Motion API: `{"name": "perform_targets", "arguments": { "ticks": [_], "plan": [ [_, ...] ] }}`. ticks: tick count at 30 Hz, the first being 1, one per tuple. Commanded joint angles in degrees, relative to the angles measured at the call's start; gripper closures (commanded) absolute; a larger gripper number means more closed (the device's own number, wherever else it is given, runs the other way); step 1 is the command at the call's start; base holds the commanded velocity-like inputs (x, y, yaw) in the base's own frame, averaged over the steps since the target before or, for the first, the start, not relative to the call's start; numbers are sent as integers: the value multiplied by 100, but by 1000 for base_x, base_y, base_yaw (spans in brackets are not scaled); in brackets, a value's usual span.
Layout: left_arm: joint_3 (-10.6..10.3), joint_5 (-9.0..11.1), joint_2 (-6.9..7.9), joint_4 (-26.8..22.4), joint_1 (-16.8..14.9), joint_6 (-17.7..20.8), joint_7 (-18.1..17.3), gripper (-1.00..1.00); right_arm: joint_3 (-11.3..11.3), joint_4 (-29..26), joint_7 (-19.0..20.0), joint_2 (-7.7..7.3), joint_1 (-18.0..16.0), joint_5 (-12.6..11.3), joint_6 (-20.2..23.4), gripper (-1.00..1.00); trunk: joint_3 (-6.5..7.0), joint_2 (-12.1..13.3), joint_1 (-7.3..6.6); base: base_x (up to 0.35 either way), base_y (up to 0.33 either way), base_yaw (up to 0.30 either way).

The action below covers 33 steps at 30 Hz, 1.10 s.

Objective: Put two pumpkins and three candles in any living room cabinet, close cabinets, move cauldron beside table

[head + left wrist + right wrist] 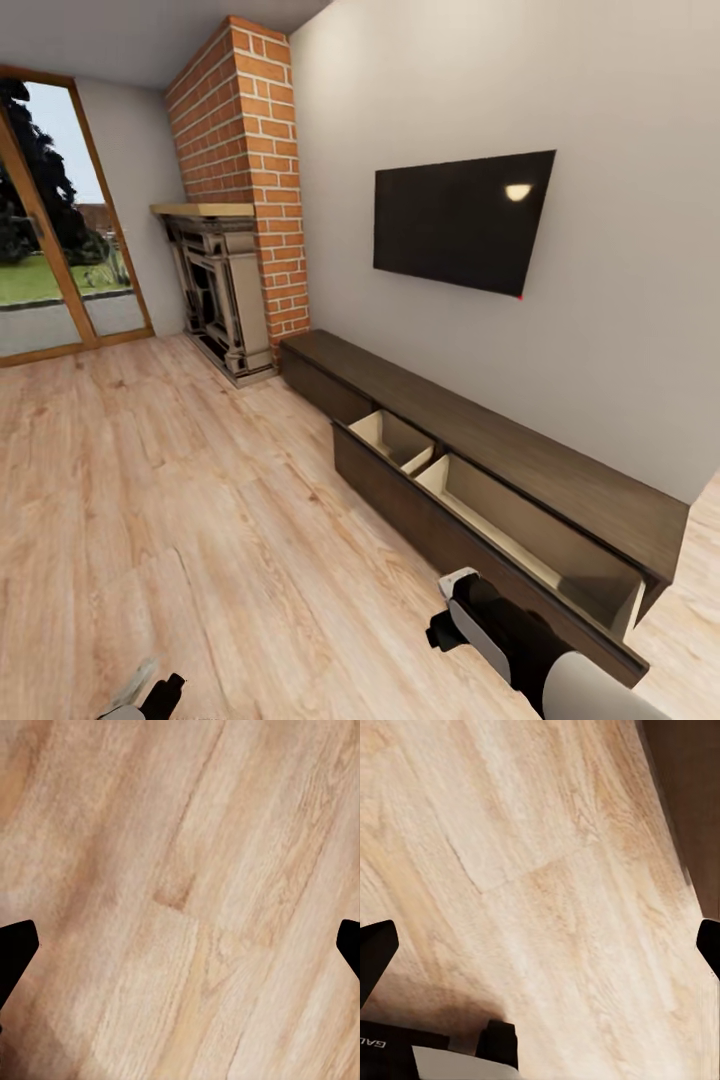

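The cabinet is a long, low dark-brown unit standing against the white wall. One wide drawer is pulled out, and its two pale wood compartments hold nothing I can see. The drawer front toward the fireplace is shut. My right arm reaches in just before the open drawer. My right gripper hangs open over bare floor, with the cabinet's dark face at the frame's edge. My left gripper is open over floorboards, holding nothing. The pumpkins, candles, cauldron and table are out of view.
A black TV hangs on the wall above the cabinet. A brick chimney with a dark fireplace stands at the cabinet's far end. A wood-framed glass door is at the far left. Light wood floor spreads before the cabinet.
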Motion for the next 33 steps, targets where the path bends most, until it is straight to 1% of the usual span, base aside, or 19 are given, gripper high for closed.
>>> {"name": "perform_targets", "arguments": {
  "ticks": [1, 7, 24, 28, 33],
  "plan": [
    [-49, 38, -2, 12, -8, -1, 4, -100, 47, -12, -50, -8, -6, -61, 13, -100, 2, -3, 0, 0, 0, 212],
    [-43, 38, -2, 12, -8, -1, 4, -100, 92, -12, -52, -8, -6, -62, 13, -100, 47, -3, 0, 0, 0, 212],
    [-42, 38, -2, 12, -8, -1, 12, -100, 107, -12, -48, -7, -6, -62, 13, -100, 173, -3, 0, 0, 0, 212],
    [-48, 38, -2, 12, -8, -1, 8, -100, 180, -12, -47, -7, -6, -61, 13, -100, 201, -3, 0, 0, 0, 218],
    [-51, 38, -7, 9, -8, -1, 6, -100, 215, -12, -47, 2, -6, -62, 13, -100, 235, -3, 0, 0, 0, 220]
  ]
}}
